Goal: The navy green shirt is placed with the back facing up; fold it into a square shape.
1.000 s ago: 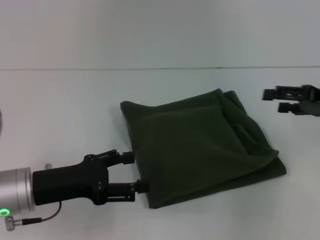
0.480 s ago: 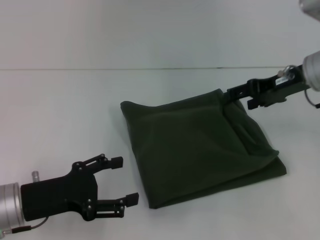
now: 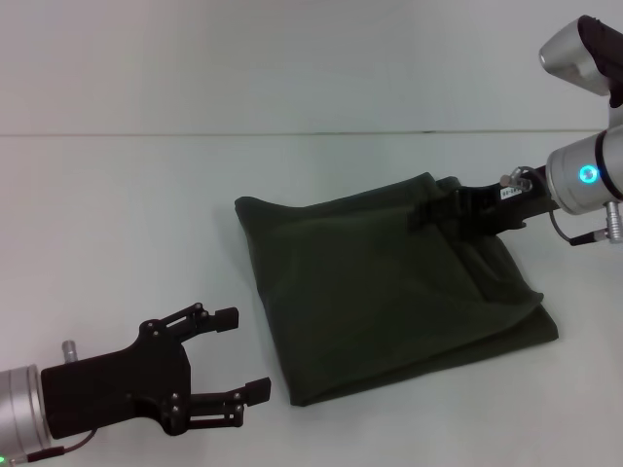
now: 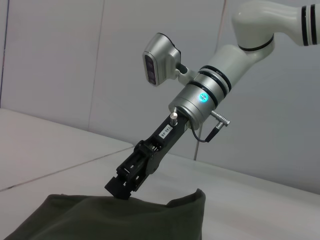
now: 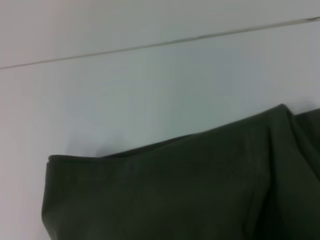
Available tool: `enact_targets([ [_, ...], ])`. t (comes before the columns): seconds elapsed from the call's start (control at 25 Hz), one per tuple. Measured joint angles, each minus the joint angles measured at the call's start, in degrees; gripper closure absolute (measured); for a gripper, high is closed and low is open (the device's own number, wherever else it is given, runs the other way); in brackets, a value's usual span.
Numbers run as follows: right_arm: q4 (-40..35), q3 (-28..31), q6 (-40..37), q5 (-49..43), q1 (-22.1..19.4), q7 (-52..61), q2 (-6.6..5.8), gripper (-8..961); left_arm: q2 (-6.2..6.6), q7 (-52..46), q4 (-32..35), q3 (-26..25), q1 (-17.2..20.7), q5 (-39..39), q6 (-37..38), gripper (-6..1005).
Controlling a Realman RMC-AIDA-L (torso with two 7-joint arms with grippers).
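The shirt point(image 3: 389, 282) lies flat on the white desk point(image 3: 127, 214), plain side up. It is already folded into a rough square, so the job looks almost done.

The right gripper point(image 3: 436, 207) is down at the far right corner of the shirt, and its tip is just above the cloth there. That corner looks lumpy, with an extra layer sticking out, so it is likely there to tidy it. Its jaws are wide apart, though they blend into the dark cloth.

The left gripper point(image 3: 234, 353) waits just beside the near left corner, not touching it. Its jaws are wide apart and hold nothing, with the shirt's edge right in front of them.
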Motion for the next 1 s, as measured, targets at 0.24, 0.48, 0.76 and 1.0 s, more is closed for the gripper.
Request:
enact_targets([
  [0.24,0.88,0.13,2.35,3.03,-0.15,-1.11,0.56,19,0.00,0.31,-0.81,-0.08,0.03,-0.01,-0.56,39],
  [0.48,1.81,-0.33,3.98,3.70,-0.24,-1.59,1.27,20,0.00,0.81,-1.43,-0.15,-0.03,0.00,-0.68,40],
  [0.76,3.02,-0.33,5.44,3.85,-0.27,-2.65,2.23,22,0.00,0.85,-1.47,-0.19,-0.17,0.04,-0.82,42],
  [1.0,2.40,-0.58,5.98,3.42,-0.34,-4.48,2.82,23,0.00,0.83,-1.56,-0.19,-0.14,0.04,-1.13,46],
])
